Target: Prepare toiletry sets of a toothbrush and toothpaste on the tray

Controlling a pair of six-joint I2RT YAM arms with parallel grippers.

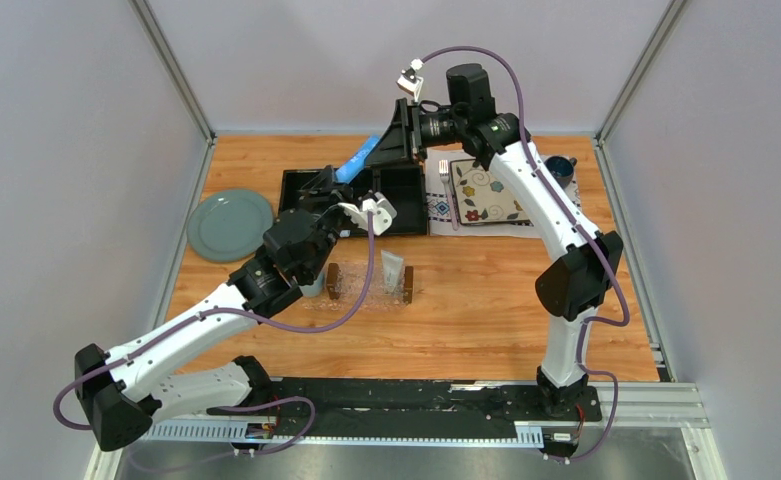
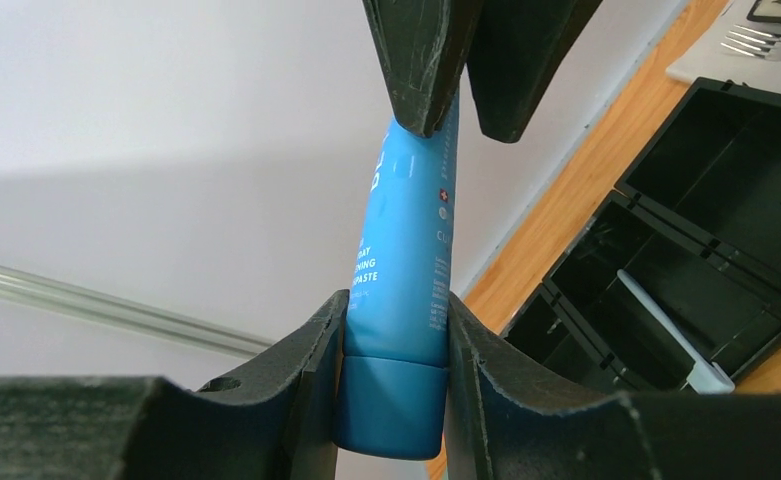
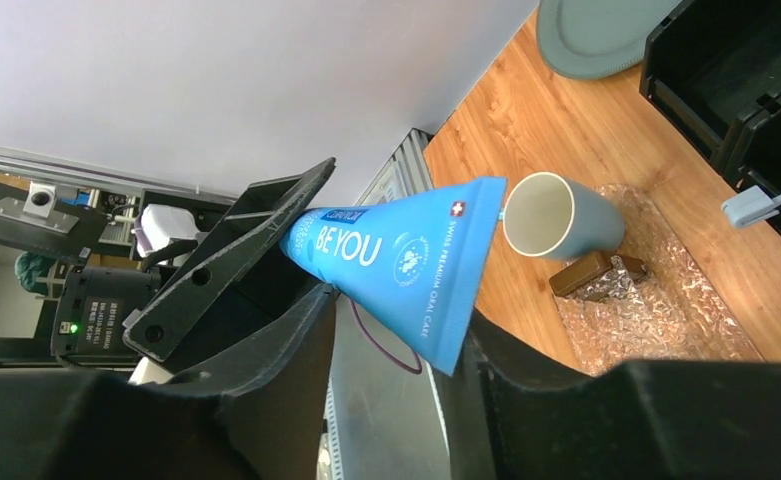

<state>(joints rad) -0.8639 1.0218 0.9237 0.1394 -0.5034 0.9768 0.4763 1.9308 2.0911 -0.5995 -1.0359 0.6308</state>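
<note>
1. Left wrist view: the left gripper [image 2: 394, 310] has its jaws pressed onto the blue toothpaste tube [image 2: 406, 250] just above the cap. The right gripper [image 2: 454, 118] is closing on the same tube at its flat crimped end. The tube hangs in the air, spanning both grippers.
2. Right wrist view: the right gripper's jaws still stand apart at the wide crimp, and the printed body runs away toward the left gripper.
3. Handling of the tube (judgement): light, soft-walled and glossy. A squeeze at mid-body would likely dent it and could let it slide. The shoulder beside the cap should be the stiffest part, so the left gripper's hold looks the sounder one for carrying.
4. The toothbrush [image 2: 666, 325] leans in a roomy compartment of the black organizer [image 2: 756, 200], touched by neither gripper.
5. Handling of the toothbrush (judgement): light, stiff, slim and smooth. The compartment leaves free space beside it, so a pinch across the mid-handle from above seems the best hold.
6. Top external view: the tray [image 1: 361, 292] rests on the table [image 1: 486, 300], on the near side of the organizer. A pale tube [image 1: 394, 270] lies on it, and a mug [image 1: 313, 288] sits just beside its left wooden bar. No toothbrush shows on the tray.
</note>
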